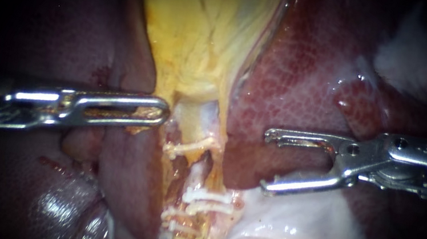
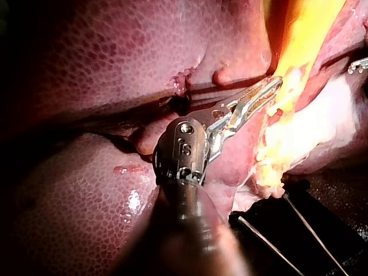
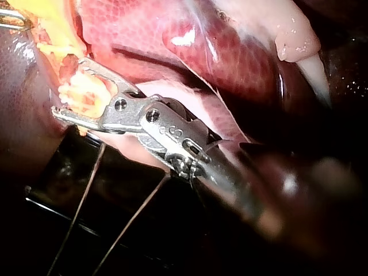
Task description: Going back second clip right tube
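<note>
The yellow gallbladder [image 1: 206,26] narrows downward into pale tubes [image 1: 197,177] between lobes of the liver [image 1: 302,71]. Several white clips cross the tubes: one higher [image 1: 191,147] and a group lower [image 1: 206,196]. My left instrument [image 1: 160,112] comes in level from the left, its jaws shut on the gallbladder's edge at the neck; the left wrist view shows the same jaws [image 2: 270,89] on yellow tissue. To the right of the tubes and clear of them stands my right instrument [image 1: 267,162], jaws wide open and empty. In its wrist view the open jaws [image 3: 68,86] frame the clipped tissue [image 3: 80,92].
Pale fatty tissue [image 1: 298,238] lies under the right instrument's lower jaw. A glistening dark lobe [image 1: 60,204] sits below the left shaft. The wrist views show a black base [image 2: 299,230] with thin wires [image 3: 80,201] beneath the tissue.
</note>
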Controlling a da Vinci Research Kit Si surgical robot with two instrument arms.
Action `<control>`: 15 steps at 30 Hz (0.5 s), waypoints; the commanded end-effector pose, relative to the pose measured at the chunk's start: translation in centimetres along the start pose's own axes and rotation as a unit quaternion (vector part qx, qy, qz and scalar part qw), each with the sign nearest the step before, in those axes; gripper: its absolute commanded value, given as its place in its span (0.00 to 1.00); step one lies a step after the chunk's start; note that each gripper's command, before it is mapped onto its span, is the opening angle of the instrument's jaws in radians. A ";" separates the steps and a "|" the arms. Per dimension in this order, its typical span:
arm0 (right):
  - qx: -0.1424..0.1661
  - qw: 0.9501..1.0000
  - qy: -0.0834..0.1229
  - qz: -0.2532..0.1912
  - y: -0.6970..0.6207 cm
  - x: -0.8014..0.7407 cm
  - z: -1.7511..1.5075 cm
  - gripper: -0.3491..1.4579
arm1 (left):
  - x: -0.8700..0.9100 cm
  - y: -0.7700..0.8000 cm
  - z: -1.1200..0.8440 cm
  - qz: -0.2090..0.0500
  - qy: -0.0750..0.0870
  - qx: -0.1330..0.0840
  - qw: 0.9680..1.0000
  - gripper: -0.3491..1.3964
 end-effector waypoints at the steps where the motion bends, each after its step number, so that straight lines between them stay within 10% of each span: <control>1: 0.000 1.000 0.000 0.000 0.00 0.01 0.00 0.52 | 0.03 -0.01 0.05 0.001 0.003 0.000 1.000 0.00; 15: -0.003 1.000 0.001 0.004 -0.02 0.09 -0.01 0.52 | 0.06 -0.02 0.10 0.003 0.006 0.004 1.000 0.00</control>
